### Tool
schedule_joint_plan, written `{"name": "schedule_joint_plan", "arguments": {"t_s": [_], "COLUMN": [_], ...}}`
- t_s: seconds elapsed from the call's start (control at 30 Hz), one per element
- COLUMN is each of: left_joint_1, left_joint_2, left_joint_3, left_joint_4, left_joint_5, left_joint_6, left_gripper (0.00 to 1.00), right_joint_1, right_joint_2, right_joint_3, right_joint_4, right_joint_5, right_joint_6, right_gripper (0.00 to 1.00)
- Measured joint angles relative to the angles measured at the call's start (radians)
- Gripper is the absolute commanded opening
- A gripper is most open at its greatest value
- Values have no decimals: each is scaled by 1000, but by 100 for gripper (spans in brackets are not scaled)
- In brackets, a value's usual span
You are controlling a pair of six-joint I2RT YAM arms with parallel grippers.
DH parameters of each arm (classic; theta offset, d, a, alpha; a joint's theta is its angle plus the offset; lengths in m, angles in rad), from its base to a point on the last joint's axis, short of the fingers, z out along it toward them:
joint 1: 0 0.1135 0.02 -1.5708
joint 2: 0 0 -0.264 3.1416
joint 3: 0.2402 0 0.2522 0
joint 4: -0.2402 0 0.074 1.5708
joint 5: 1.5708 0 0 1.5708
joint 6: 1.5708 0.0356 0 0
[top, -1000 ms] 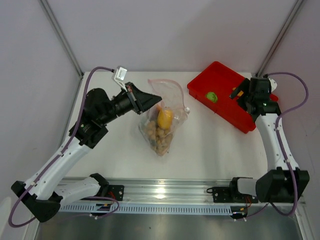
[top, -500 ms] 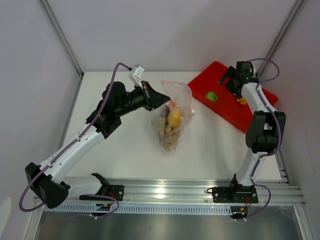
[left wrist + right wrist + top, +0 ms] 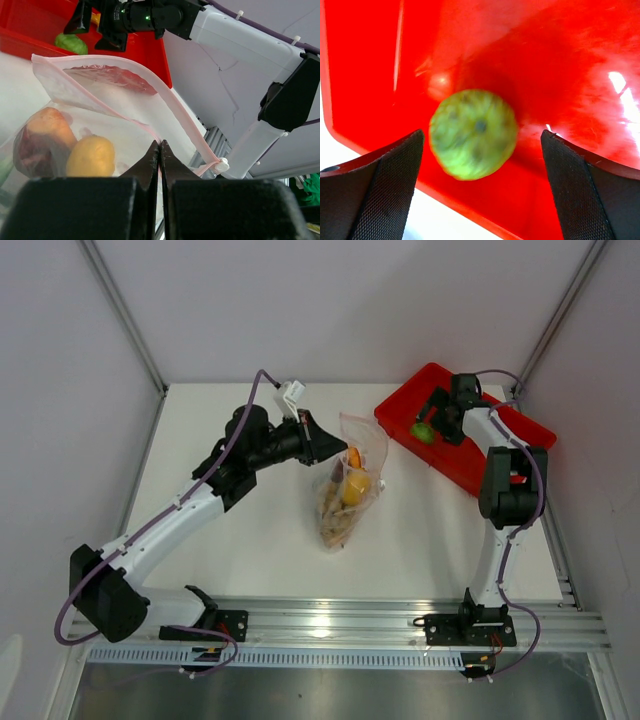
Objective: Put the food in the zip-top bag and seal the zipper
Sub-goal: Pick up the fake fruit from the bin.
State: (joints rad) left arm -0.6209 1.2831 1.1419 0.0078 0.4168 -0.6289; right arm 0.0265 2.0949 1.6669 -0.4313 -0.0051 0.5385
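while the zip-top bag (image 3: 352,490) is hanging above the table (image 3: 250,530) with several foods inside, the left claw (image 3: 326,446) is holding its mouth and the right claw (image 3: 432,420) is hovering over the red tray (image 3: 500,465); from the left wrist, the jaws are pinching the zipper (image 3: 172,107), gaping unsealed above a yellow fruit (image 3: 91,156); from the right wrist, the claw is standing open astride a green piece (image 3: 472,132); bagging it and sealing are remaining.

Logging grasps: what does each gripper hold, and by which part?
Left gripper pinches the zip-top bag by its zipper strip; right gripper, open over the green food, holds nothing.
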Motion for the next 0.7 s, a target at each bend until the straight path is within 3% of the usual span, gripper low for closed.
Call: {"name": "schedule_joint_plan", "arguments": {"t_s": [0.47, 0.7], "left_joint_1": [25, 34], "left_joint_2": [0, 0], "left_joint_3": [-11, -17], "left_joint_4": [28, 36], "left_joint_5": [23, 33], "left_joint_6": [-1, -3], "left_gripper": [1, 0], "right_joint_1": [41, 30], "right_joint_2": [32, 48], "right_joint_3": [-18, -18], "right_joint_4": [19, 29], "right_joint_5": [-26, -16], "right_joint_6": [5, 12], "right_gripper": [98, 88]}}
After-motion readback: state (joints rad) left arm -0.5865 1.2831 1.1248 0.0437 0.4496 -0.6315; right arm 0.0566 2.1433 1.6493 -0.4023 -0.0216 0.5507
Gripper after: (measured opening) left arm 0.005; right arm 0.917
